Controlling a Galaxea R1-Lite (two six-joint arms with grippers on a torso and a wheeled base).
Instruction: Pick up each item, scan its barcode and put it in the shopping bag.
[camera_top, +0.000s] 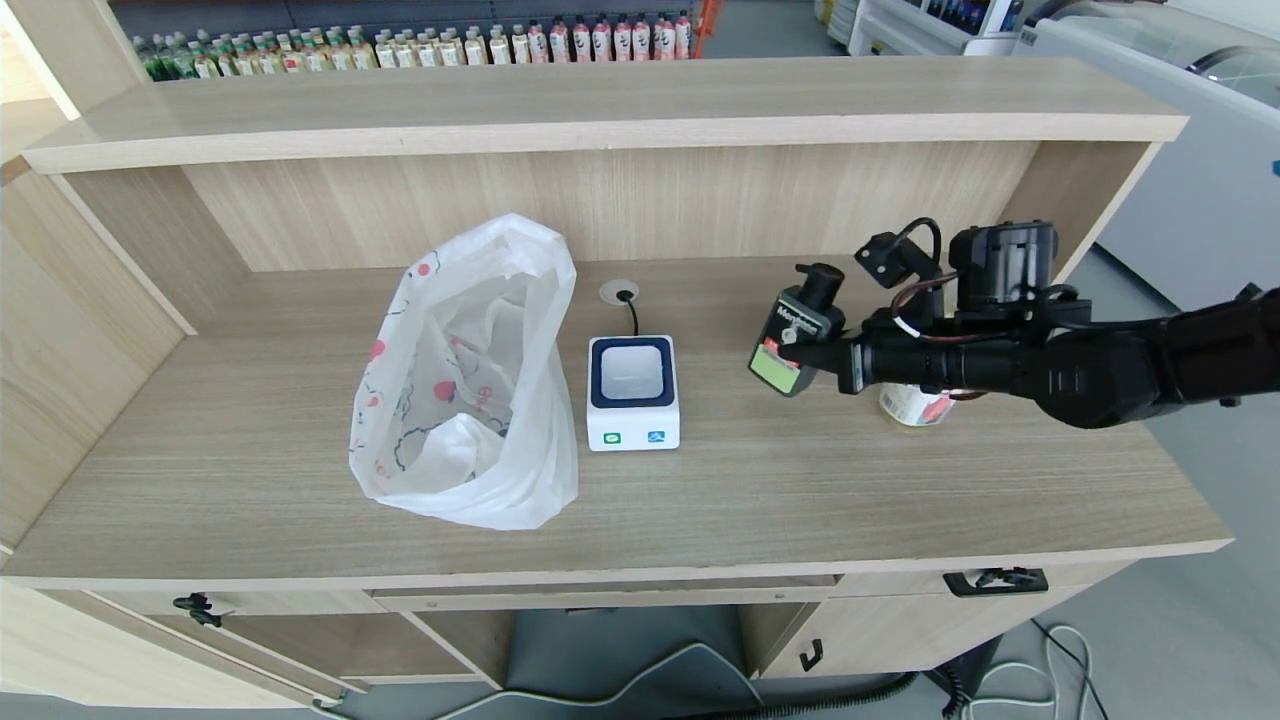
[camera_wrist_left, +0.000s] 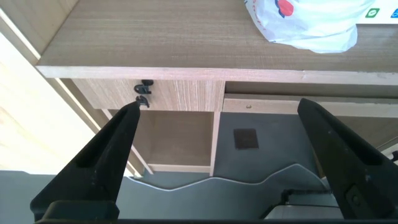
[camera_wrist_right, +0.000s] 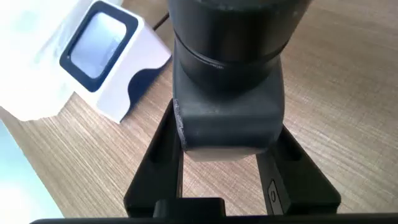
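– Over the counter's (camera_top: 900, 500) right half, what does the right gripper (camera_top: 812, 356) have?

– It is clamped on a small black plastic bottle (camera_top: 795, 335) with a black cap and a green-and-red label. The bottle looks lifted clear of the wood.

– Which way does the bottle lie?

– Its long axis is tilted, with the cap towards the counter's back edge and the labelled end towards the front. The gripper takes it across the body from the right-edge side.

– And the scanner?

– The white box-shaped barcode scanner (camera_top: 632, 392), with its dark-blue-framed window facing up, sits at the counter's middle. From the bottle it lies towards the left edge, well apart. I judge the coming move to be a carry that way, turning the label down to the window. I cannot tell where the barcode is.

– Where is the bag?

– The thin white plastic shopping bag (camera_top: 470, 400), printed in red and dark marks, stands just beside the scanner on its left-edge side, with its mouth open.

– Could the other arm help?

– The left gripper (camera_wrist_left: 219, 109) is spread wide and holds nothing. It sits low, in front of the counter's front edge, so the right arm is much the nearer.

– Anything else waiting?

– A white-and-red printed can (camera_top: 912, 407) stands near the right edge, partly hidden under the right arm.
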